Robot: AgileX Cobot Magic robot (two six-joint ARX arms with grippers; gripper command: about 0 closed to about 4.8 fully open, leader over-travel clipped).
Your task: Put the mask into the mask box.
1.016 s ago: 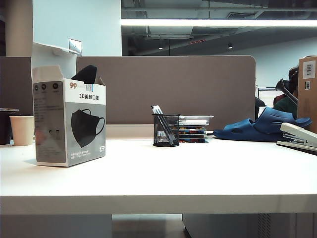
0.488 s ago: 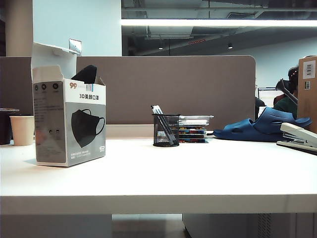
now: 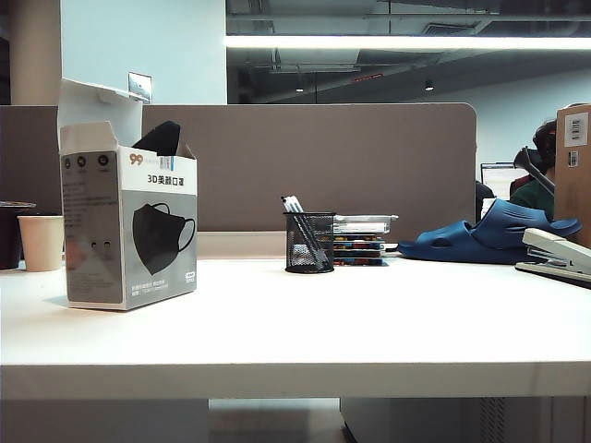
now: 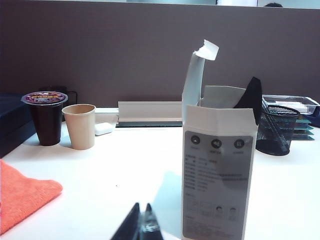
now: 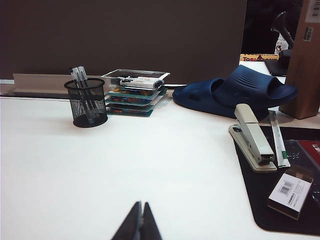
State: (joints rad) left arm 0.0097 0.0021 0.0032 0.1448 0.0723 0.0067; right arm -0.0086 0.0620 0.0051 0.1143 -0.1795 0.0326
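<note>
The grey-and-white mask box (image 3: 129, 226) stands upright at the table's left with its top flap raised; it also fills the near side of the left wrist view (image 4: 217, 170). The black mask (image 3: 162, 137) pokes out of the box's open top, seen too as a dark edge (image 4: 251, 96). My left gripper (image 4: 142, 206) is shut and empty, well above the table a short way from the box. My right gripper (image 5: 140, 204) is shut and empty over bare white table. Neither arm appears in the exterior view.
A mesh pen cup (image 3: 309, 242) and stacked trays (image 3: 362, 240) stand mid-table. A blue sandal (image 3: 489, 235), a stapler (image 5: 254, 137) and a brown carton (image 5: 308, 60) lie right. A paper cup (image 4: 79, 126), a dark cup (image 4: 45, 117) and an orange cloth (image 4: 22, 197) sit left.
</note>
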